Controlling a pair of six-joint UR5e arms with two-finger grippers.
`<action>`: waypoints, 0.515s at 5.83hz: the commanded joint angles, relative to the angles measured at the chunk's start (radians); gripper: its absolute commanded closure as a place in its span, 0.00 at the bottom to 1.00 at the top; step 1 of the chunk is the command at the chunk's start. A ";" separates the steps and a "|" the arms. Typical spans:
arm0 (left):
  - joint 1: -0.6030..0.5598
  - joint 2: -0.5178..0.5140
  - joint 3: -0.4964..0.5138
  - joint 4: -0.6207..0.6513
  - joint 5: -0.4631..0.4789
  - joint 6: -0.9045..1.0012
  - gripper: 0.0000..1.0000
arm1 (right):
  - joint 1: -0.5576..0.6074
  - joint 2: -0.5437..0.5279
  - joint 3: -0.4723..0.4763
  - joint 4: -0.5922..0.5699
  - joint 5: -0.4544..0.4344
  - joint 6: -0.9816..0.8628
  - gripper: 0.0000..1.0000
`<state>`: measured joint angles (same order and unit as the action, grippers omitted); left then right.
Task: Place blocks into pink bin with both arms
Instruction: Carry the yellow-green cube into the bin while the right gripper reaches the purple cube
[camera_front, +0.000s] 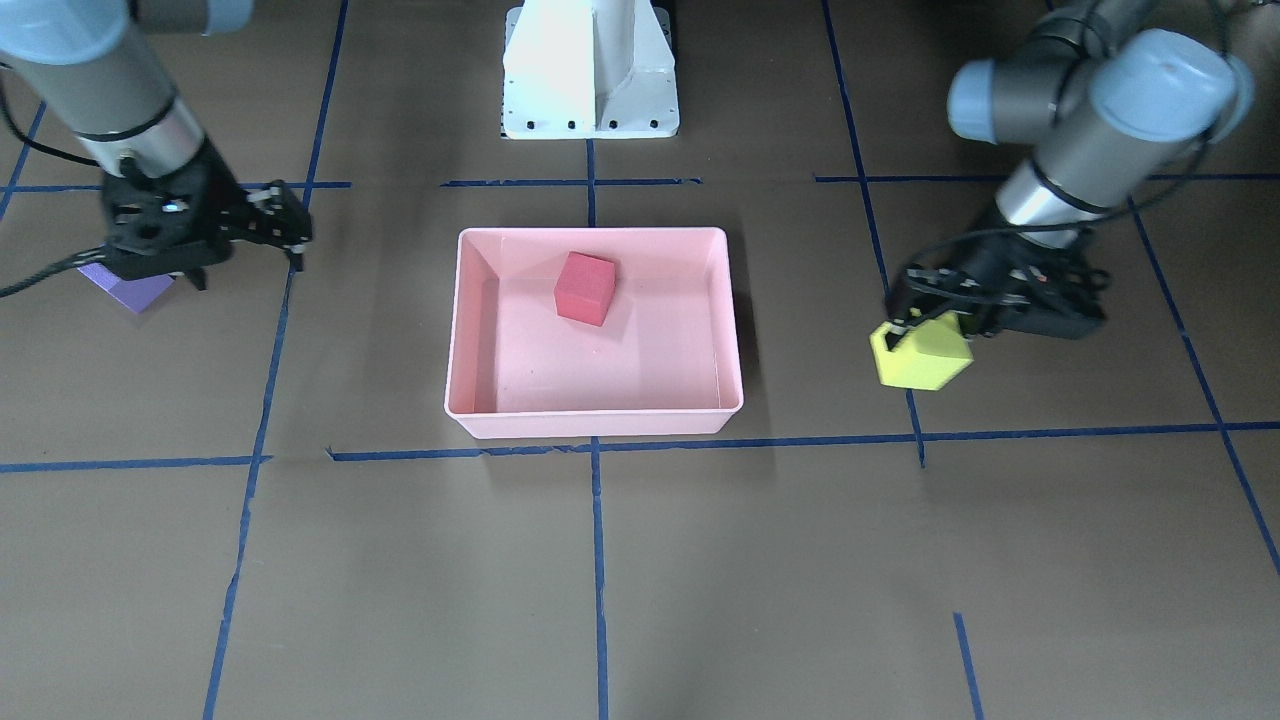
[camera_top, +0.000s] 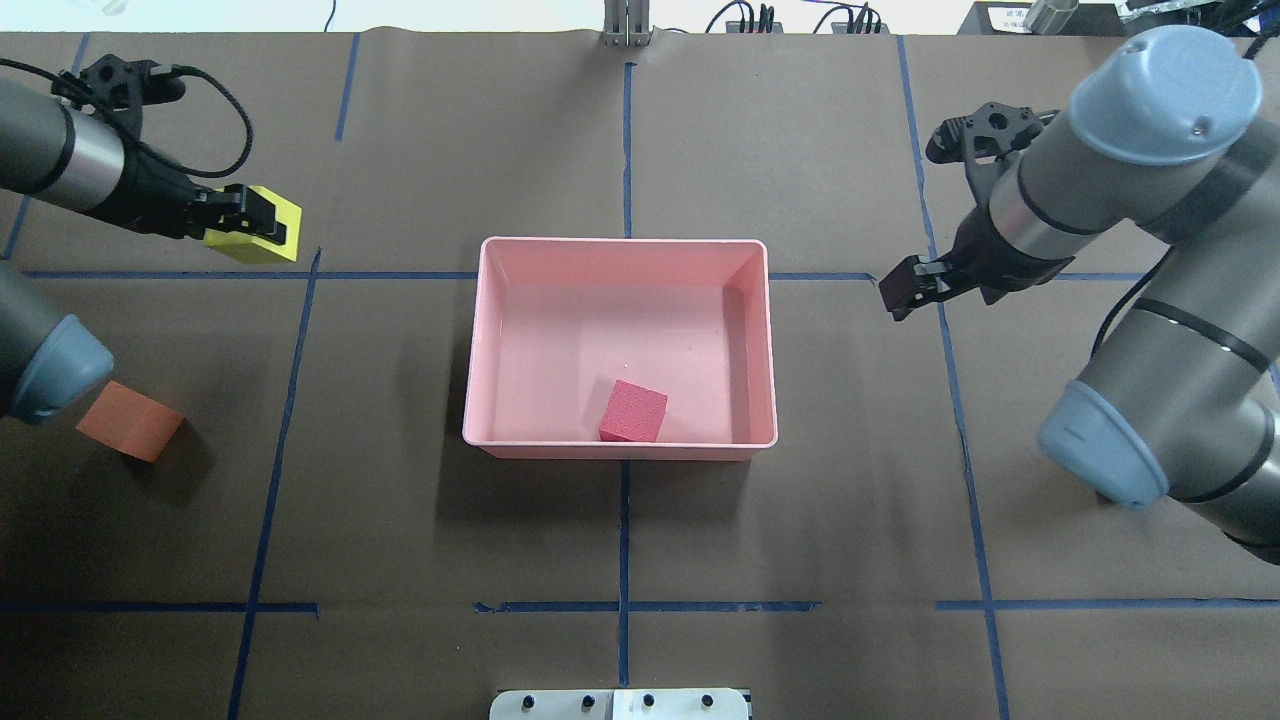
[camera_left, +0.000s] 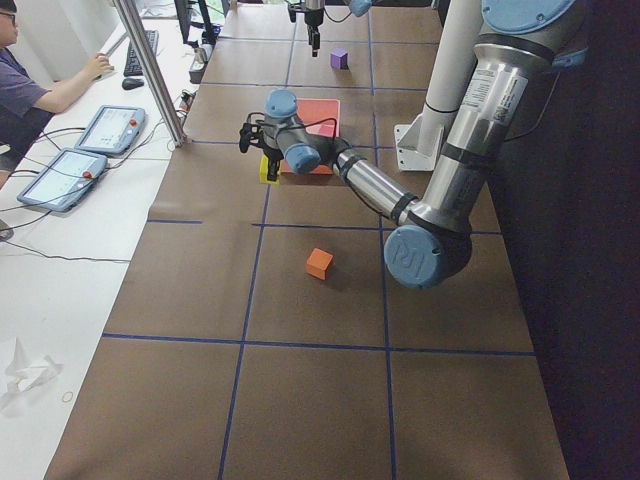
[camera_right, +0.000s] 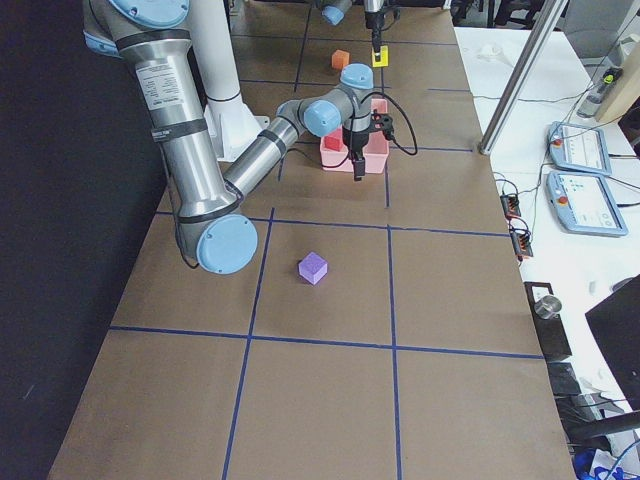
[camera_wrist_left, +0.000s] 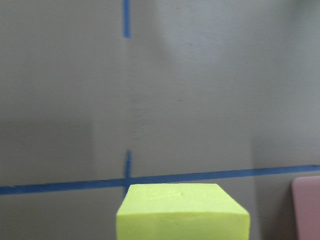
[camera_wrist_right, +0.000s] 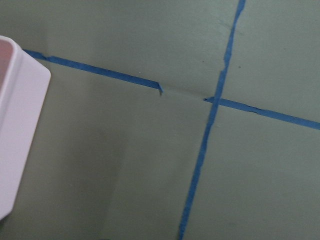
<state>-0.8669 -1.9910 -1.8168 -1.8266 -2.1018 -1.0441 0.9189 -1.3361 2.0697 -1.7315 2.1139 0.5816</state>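
Note:
The pink bin (camera_top: 620, 243) stands mid-table with the red block (camera_top: 633, 411) inside, near the robot-side wall; both also show in the front view, the bin (camera_front: 590, 233) and the red block (camera_front: 585, 288). My left gripper (camera_top: 250, 225) is shut on the yellow-green block (camera_top: 262, 240) and holds it above the table, left of the bin. My right gripper (camera_top: 905, 287) is open and empty, right of the bin. The purple block (camera_front: 135, 285) lies on the table, partly hidden behind my right wrist. The orange block (camera_top: 130, 421) lies on the table by my left arm.
The white pedestal (camera_front: 590, 70) stands behind the bin on the robot's side. Blue tape lines (camera_top: 624, 520) cross the brown table. An operator (camera_left: 20, 90) sits at a side desk with tablets (camera_left: 105, 128). A metal pole (camera_left: 150, 70) stands at the table's edge.

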 joint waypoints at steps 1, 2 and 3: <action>0.229 -0.209 -0.035 0.240 0.194 -0.152 0.64 | 0.104 -0.121 0.010 0.032 0.046 -0.231 0.00; 0.293 -0.266 -0.012 0.242 0.227 -0.236 0.64 | 0.132 -0.197 0.006 0.111 0.064 -0.300 0.00; 0.334 -0.290 0.010 0.242 0.283 -0.267 0.29 | 0.136 -0.298 -0.003 0.216 0.064 -0.378 0.00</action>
<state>-0.5856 -2.2434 -1.8268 -1.5932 -1.8730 -1.2639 1.0418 -1.5424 2.0737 -1.6074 2.1726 0.2820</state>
